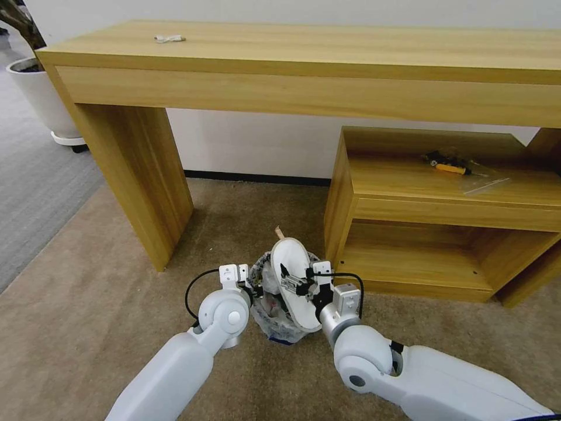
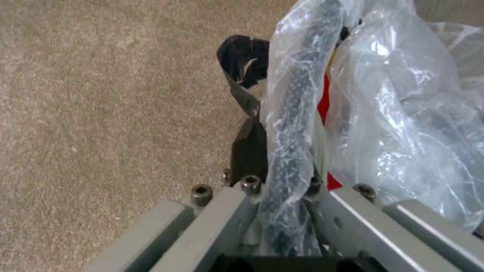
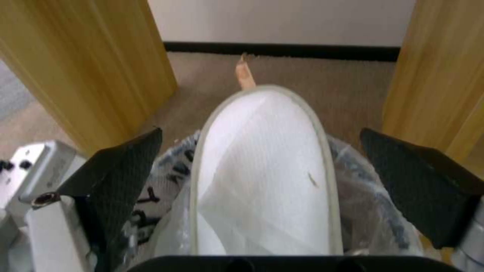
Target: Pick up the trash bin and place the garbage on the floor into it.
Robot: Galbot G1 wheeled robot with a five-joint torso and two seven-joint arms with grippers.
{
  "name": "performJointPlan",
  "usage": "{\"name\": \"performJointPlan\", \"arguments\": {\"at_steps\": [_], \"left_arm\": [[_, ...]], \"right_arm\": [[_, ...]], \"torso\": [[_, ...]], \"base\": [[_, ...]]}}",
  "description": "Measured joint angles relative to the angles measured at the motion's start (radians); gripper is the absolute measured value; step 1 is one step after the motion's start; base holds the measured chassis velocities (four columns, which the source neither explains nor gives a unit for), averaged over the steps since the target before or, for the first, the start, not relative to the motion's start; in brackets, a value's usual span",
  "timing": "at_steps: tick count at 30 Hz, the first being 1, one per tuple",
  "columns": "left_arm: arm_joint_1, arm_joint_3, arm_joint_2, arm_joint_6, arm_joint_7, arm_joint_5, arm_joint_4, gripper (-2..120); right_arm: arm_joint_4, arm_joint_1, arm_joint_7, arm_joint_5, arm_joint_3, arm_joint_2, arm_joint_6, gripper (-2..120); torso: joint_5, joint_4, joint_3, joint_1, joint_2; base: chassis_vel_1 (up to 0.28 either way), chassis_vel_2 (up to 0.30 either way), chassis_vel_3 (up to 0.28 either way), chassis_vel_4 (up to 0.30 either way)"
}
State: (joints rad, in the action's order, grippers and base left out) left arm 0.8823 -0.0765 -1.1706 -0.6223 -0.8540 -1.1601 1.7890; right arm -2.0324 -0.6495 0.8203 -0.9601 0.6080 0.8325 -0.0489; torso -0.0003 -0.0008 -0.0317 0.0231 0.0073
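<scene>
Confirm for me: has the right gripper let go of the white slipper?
Yes: the right gripper stands open, its fingers apart from the white slipper lying across the trash bin.

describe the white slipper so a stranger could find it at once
Start at the long wooden desk; on the beige carpet before it stands the small bag-lined trash bin. The white slipper lies across its top, a flat pale oval sole between the fingers of the open right gripper.

Head camera looks down from above toward 12 o'clock; both wrist cameras sit close against the trash bin [image 1: 280, 304], which all three views share.
</scene>
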Motion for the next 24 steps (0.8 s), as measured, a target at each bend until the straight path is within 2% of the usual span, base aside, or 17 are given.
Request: {"name": "performJointPlan", "arguments": {"at_steps": [15, 24], "left_arm": [[-0.021, 0.028, 0.001, 0.0, -0.011, -0.021, 0.025, 0], [-0.015, 0.056, 0.023, -0.002, -0.018, -0.042, 0.059, 0]], "right_arm": [[-0.018, -0.017, 0.0, -0.001, -0.071, -0.034, 0.003, 100], [-0.019, -0.059, -0.022, -0.005, -0.208, -0.074, 0.007, 100]], "torso": [[0.0001, 0.0, 0.0, 0.0, 0.0], [0.0002, 0.0001, 0.0, 0.0, 0.0]], "base": [[0.0, 0.0, 0.0, 0.0], [0.0, 0.0, 0.0, 0.0]]}}
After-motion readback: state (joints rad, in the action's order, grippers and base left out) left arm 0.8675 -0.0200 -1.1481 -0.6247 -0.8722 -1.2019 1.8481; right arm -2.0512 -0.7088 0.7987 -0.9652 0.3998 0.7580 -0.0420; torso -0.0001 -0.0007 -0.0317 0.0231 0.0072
